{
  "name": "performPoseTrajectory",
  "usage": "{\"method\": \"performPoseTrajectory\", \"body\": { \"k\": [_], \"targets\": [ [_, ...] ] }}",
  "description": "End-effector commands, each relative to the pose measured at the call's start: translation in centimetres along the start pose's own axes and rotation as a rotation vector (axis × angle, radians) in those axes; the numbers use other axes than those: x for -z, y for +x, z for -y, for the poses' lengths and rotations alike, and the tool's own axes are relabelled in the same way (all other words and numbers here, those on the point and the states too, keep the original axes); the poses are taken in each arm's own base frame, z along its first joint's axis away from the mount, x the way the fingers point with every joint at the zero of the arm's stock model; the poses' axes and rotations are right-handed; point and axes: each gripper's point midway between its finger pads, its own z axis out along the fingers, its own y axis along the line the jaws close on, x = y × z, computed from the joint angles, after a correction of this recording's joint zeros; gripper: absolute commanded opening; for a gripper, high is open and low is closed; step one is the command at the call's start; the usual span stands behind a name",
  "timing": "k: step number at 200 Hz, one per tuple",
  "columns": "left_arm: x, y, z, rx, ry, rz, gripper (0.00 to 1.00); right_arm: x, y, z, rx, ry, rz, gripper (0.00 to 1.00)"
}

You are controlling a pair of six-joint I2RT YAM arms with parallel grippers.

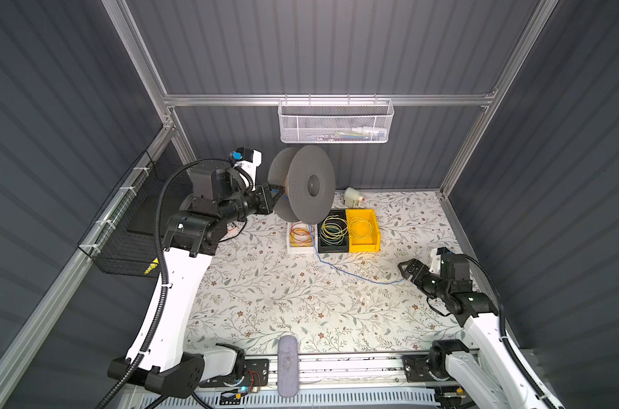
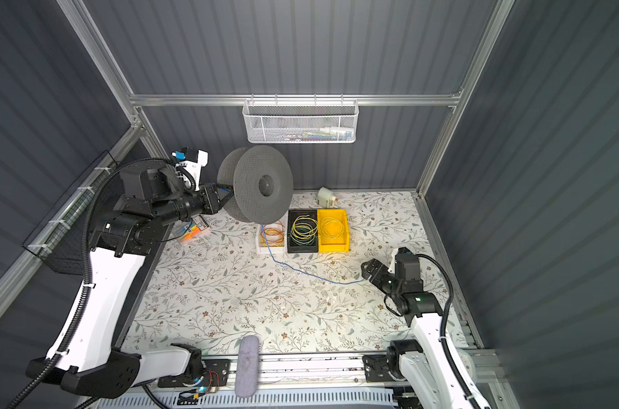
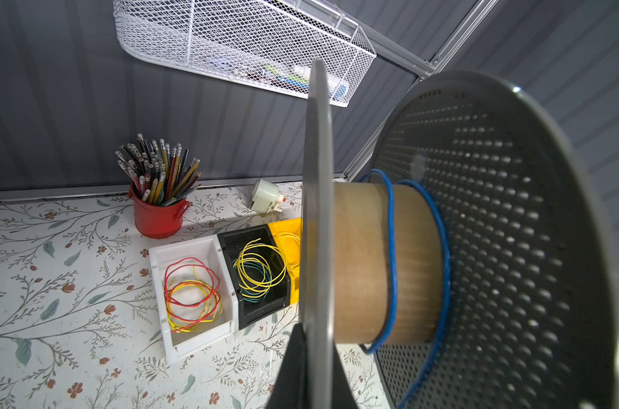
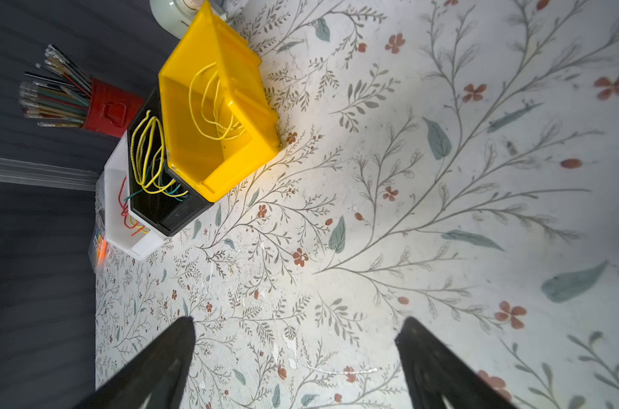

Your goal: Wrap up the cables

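strong light pools mid-table on the floral cover (image 1: 265, 308), grey walls dim around it. warm glow under the yellow bin (image 4: 208, 155). and there, glare on the spool (image 3: 513, 248), its big rim soft and blurred, while the blue cable (image 3: 392, 248) reads sharp. wrist views bend lines near their edges.

Red pencil cup (image 3: 158, 221), yellow bin (image 4: 194, 155)

High downward stereo pair; close wrist views, yellow bin (image 4: 230, 173) common to both.
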Motion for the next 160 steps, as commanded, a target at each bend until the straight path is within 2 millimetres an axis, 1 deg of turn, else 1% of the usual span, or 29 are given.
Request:
{"method": "performPoseTrajectory", "body": {
  "k": [1,5,11,20,29,44,59,72,97,122,144,160],
  "targets": [
    [1.6,-1.5,0.2,-0.057,-0.03,0.065,0.0,0.9,-2.6,-1.4,-0.034,-0.074,0.086,0.91],
    [1.7,-1.3,-0.7,-0.065,-0.08,0.064,0.0,1.0,-3.0,-1.2,-0.06,-0.087,0.092,0.92],
    [1.8,-0.8,-1.4,-0.078,-0.119,0.054,0.0,1.2,-3.4,-1.4,-0.104,-0.138,0.086,0.91],
    [2.0,0.0,-2.6,-0.093,-0.175,0.043,0.0,1.2,-4.1,-1.0,-0.171,-0.184,0.089,0.9],
    [2.1,0.7,-3.7,-0.094,-0.231,0.031,0.0,1.1,-4.6,-1.0,-0.208,-0.221,0.075,0.88],
    [1.8,1.9,-4.6,-0.098,-0.25,0.009,0.0,0.8,-4.5,-2.3,-0.223,-0.303,0.016,0.87],
    [1.1,2.8,-4.4,-0.089,-0.212,-0.003,0.0,0.7,-4.3,-3.6,-0.244,-0.383,-0.04,0.86],
    [0.4,3.2,-4.3,-0.078,-0.182,-0.021,0.0,1.1,-4.3,-4.9,-0.246,-0.454,-0.069,0.85],
    [-0.7,3.5,-3.6,-0.067,-0.114,-0.031,0.0,2.7,-5.0,-7.4,-0.219,-0.567,-0.084,0.86],
    [-1.9,4.0,-3.6,-0.032,-0.079,-0.037,0.0,4.2,-5.1,-9.9,-0.171,-0.654,-0.16,0.87],
    [-2.3,3.9,-3.7,-0.013,-0.074,-0.023,0.0,4.7,-5.1,-11.0,-0.149,-0.691,-0.186,0.79],
    [-2.2,3.7,-3.9,-0.011,-0.087,-0.012,0.0,4.9,-4.9,-11.4,-0.137,-0.711,-0.202,0.67]
  ]
}}
